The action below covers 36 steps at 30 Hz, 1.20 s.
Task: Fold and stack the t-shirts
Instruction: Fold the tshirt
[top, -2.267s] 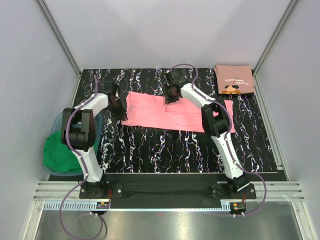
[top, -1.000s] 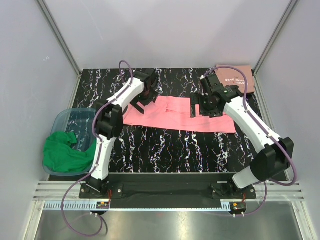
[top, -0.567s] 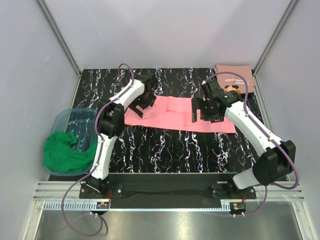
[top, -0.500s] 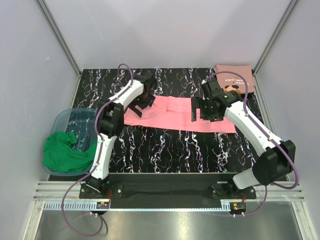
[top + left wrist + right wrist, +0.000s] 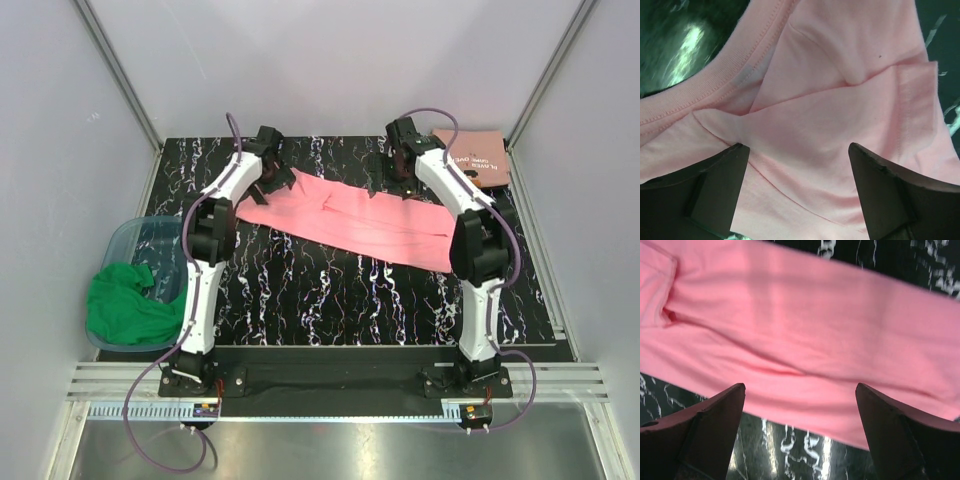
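1. My left fingers are spread wide. They hang just over the pink shirt, near its neck band, at the far left part of the desk. They hold nothing.
2. My right fingers are spread wide too. They hang over the same shirt at the far middle part of the desk, and they hold nothing.
3. The pink shirt lies across the middle of the desk in a long, flat strip. It slants a bit, with its left end farther back than its right end. It looks like its sides are already folded in, but I think it is too long to stack yet.
4. The salmon shirt sits at the far right corner of the desk. It is a small, neat square with white letters on top, so I think that one is done.
5. A green cloth lies in a clear tub just off the left edge of the desk. I cannot tell if it is a shirt.
6. What is left, I think: fold the pink strip shorter, then put it on the salmon shirt. About half the job looks done.
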{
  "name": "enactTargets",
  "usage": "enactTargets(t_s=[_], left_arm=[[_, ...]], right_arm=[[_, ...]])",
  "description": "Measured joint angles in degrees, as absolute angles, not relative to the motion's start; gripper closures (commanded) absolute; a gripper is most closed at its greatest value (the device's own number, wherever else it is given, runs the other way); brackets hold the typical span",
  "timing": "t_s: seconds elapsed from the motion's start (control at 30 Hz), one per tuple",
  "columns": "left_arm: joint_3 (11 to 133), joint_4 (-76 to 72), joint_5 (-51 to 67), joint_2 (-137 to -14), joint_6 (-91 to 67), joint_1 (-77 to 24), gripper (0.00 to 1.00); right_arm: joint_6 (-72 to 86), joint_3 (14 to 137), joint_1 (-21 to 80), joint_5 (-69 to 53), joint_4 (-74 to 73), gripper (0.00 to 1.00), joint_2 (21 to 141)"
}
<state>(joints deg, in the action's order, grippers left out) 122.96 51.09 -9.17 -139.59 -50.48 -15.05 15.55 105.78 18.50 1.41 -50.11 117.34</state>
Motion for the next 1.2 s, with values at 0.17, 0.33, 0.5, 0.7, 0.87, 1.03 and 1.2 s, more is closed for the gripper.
enactTargets(t_s=[0.17, 0.33, 0.5, 0.7, 0.87, 1.03, 1.2], left_arm=[[128.14, 44.95, -1.93, -143.11, -43.18, -12.91, 0.13], [128.53, 34.30, 6.90, -145.12, -39.68, -10.83, 0.13], [126.96, 24.56, 12.91, -146.19, -41.95, -9.17, 0.13], [127.04, 17.41, 17.91, -148.22, -44.49, -7.73, 0.13], [131.33, 14.44, 21.45, -151.72, -45.10, -6.76, 0.10], [130.54, 13.10, 22.57, -151.24, -44.86, -6.61, 0.03], [123.46, 13.34, 23.31, -144.09, -44.82, -7.03, 0.01]], right_arm=[[13.13, 113.97, 16.95, 2.09, -49.76, 0.00, 126.04], [12.82, 111.13, 15.20, 1.67, -49.12, 0.00, 127.61], [9.72, 102.37, 13.41, -0.80, -46.52, 0.00, 126.19], [1.80, 95.83, 13.41, -4.67, -45.17, 0.00, 123.00], [-3.01, 95.00, 13.50, -6.68, -42.87, 0.00, 119.61], [-8.08, 96.79, 13.50, -8.49, -43.13, 0.00, 119.44], [-11.29, 98.50, 13.50, -10.61, -43.31, 0.00, 120.99]])
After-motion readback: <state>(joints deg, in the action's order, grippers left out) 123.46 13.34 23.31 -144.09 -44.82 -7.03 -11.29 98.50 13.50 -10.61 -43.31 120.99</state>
